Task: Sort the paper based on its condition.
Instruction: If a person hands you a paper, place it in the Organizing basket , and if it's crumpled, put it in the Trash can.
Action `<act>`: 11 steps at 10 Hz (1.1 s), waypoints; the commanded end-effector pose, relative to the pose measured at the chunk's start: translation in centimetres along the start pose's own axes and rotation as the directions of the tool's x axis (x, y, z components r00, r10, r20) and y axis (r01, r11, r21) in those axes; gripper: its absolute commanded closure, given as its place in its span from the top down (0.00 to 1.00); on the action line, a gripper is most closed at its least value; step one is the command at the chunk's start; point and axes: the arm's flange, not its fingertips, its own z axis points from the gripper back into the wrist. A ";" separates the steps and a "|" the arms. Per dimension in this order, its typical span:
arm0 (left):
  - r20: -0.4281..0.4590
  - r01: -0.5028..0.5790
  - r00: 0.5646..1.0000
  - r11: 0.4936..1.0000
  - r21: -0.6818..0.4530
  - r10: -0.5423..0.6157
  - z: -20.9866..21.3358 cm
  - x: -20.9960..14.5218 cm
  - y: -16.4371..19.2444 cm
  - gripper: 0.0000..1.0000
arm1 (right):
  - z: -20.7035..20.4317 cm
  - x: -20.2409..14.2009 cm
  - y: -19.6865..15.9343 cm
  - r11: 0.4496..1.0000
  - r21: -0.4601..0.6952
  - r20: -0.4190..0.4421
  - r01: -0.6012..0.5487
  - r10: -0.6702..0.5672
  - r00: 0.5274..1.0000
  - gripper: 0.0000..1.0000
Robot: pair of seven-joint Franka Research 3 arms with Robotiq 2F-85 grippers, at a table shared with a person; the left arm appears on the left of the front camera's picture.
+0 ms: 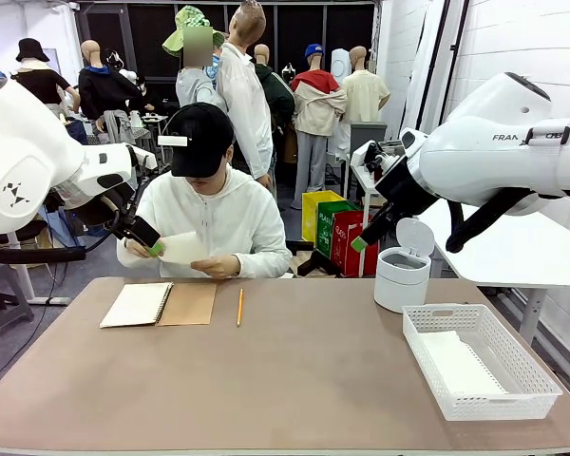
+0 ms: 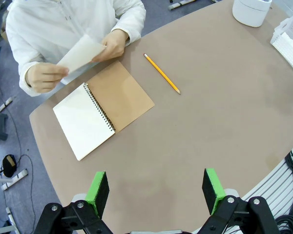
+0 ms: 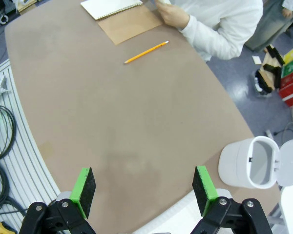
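The person across the table holds a loose cream sheet of paper (image 1: 183, 248) (image 2: 81, 52) in both hands, above the table's far edge. My left gripper (image 1: 153, 245) (image 2: 156, 193) hangs high over the table's left side, open and empty; in the front view its green tip overlaps the sheet's left edge. My right gripper (image 1: 361, 243) (image 3: 145, 190) is raised at the right, above the white bin, also open with nothing between its fingers. Another white sheet (image 1: 461, 366) lies flat in the basket.
An open spiral notebook (image 1: 136, 305) (image 2: 84, 120) (image 3: 110, 6) with a brown kraft cover (image 1: 190, 303) lies before the person, a yellow pencil (image 1: 238, 307) (image 2: 162, 73) (image 3: 146, 52) beside it. A white bin (image 1: 402, 274) (image 3: 254, 163) with raised lid and a white basket (image 1: 431, 366) (image 2: 290, 41) stand at the right.
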 end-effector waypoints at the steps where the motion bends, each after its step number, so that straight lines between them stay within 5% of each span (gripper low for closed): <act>1: 0.005 -0.004 1.000 1.000 -0.003 0.004 0.0 0.0 0.1 1.00 | -0.1 0.0 -0.1 1.000 -0.005 0.000 -0.001 0.001 1.000 1.00; 11: 0.005 -0.004 1.000 1.000 -0.003 0.004 0.0 0.0 0.1 1.00 | -0.1 0.0 -0.1 1.000 -0.005 0.000 -0.001 0.001 1.000 1.00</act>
